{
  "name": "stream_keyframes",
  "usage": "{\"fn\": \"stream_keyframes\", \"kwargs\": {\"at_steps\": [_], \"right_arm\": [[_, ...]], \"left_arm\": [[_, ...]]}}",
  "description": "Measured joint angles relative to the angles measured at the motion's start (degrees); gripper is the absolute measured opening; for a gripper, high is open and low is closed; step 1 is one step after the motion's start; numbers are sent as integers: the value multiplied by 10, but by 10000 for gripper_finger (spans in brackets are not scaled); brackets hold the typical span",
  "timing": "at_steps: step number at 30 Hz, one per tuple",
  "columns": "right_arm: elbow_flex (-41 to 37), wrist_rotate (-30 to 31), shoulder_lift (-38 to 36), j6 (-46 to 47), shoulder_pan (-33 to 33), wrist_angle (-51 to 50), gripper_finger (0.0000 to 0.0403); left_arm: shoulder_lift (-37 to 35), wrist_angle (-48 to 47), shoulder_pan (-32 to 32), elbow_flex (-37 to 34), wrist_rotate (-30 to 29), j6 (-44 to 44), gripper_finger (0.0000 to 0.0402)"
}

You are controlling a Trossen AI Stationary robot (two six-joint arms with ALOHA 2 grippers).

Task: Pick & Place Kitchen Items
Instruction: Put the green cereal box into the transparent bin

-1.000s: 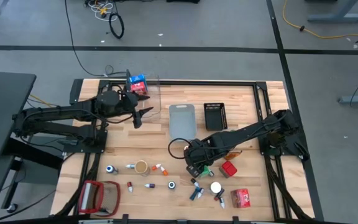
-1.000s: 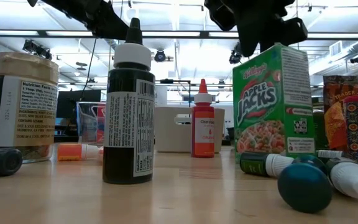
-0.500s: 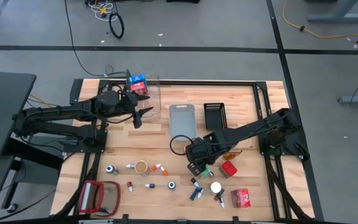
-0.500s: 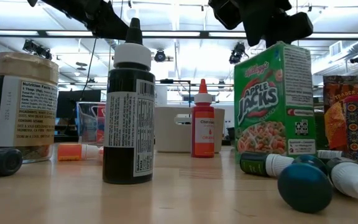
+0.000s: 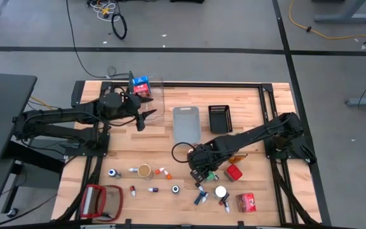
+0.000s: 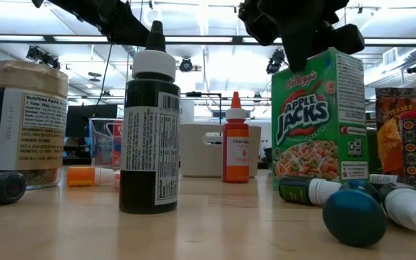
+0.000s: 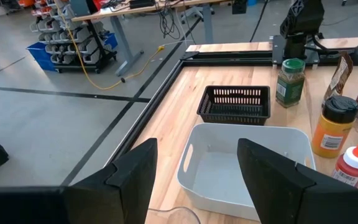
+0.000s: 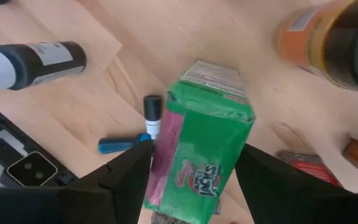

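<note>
Right gripper: fingers spread either side of the green cereal carton, which stands upright on the tabletop near its front middle, among small bottles; grip not confirmed | Left gripper: fingers wide apart, holding nothing, raised near the clear bin at the tabletop's rear left

green carton: Apple Jacks cereal box, upright, at table centre toward 5 o'clock.
dark bottle: white collar, black tip, upright.
red bottle: upright, orange tip.
jar: upright, at 7 o'clock.
teal bottle: lying down.
</note>
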Motion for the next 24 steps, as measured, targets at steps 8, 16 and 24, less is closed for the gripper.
{"fn": "stream_keyframes", "kwargs": {"at_steps": [8,16,24], "right_arm": [[-3,33,3,-45,0,0,236],[-14,6,25,-90,0,5,200],[-14,-24,12,-105,-13,9,120]], "left_arm": [[0,0,0,0,2,0,232],[0,0,0,0,2,0,232],[0,0,0,0,7,2,232]]}}
